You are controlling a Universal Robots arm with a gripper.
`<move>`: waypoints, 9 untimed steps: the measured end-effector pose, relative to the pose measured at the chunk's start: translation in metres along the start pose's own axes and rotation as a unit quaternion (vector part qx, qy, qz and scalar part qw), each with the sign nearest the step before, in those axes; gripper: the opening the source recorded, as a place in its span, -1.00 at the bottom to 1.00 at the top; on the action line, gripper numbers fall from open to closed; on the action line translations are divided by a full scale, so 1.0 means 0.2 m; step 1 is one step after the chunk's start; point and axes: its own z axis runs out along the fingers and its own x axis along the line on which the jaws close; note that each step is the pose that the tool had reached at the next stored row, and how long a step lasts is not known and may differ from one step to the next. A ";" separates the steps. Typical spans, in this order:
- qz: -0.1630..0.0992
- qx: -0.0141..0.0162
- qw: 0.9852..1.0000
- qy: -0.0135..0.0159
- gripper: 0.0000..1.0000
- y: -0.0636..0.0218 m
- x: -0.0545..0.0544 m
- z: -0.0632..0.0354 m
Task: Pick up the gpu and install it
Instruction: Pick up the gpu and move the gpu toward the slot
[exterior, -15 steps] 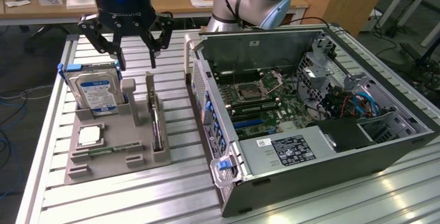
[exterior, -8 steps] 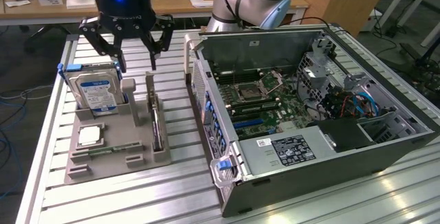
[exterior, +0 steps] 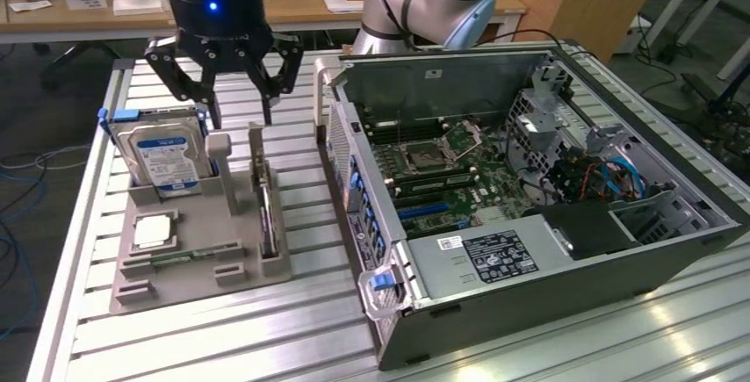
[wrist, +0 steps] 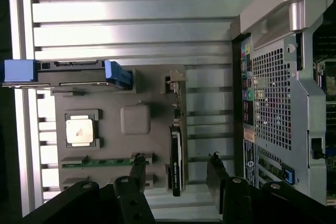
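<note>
Gripper [exterior: 237, 101] hangs released, fingers [wrist: 136, 174] spread, empty; gpu [wrist: 176, 163] stands edge-on between them in the grey holder [wrist: 157, 129]; hard drive [exterior: 170, 154] label unreadable.

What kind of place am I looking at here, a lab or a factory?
Probably a robotics lab: an opened desktop computer case sits on a slotted aluminium table beside a grey parts fixture, with wooden office desks behind.

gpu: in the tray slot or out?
In. The gpu stands on edge in the grey tray; the open gripper hangs above it, empty.
</note>
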 end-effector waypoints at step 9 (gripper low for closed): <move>-0.013 0.000 1.000 0.012 0.18 -0.023 -0.01 0.078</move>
